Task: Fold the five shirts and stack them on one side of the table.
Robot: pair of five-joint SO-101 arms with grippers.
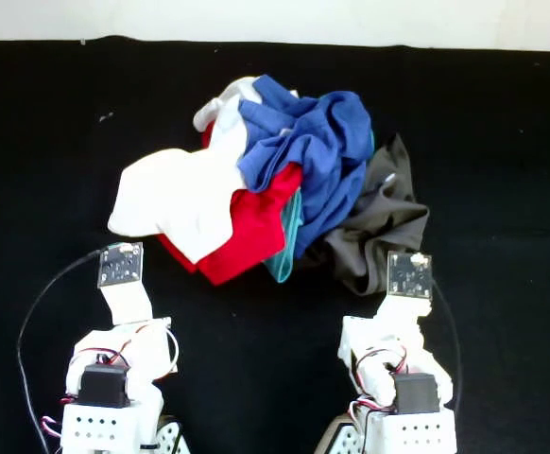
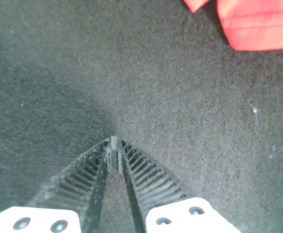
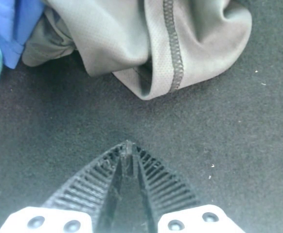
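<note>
no text, label, brand, number or sign can be read: none on the heap of crumpled white, red, blue, teal and grey cloth shirts (image 1: 284, 180), none on the black felt table cover (image 1: 502, 142).

One crumpled heap, all unfolded: white shirt (image 1: 176, 194) left, draped over the red shirt (image 1: 249, 232); blue shirt (image 1: 317, 142) on top, teal shirt (image 1: 284, 246) peeking out, grey shirt (image 1: 384, 222) right.
</note>
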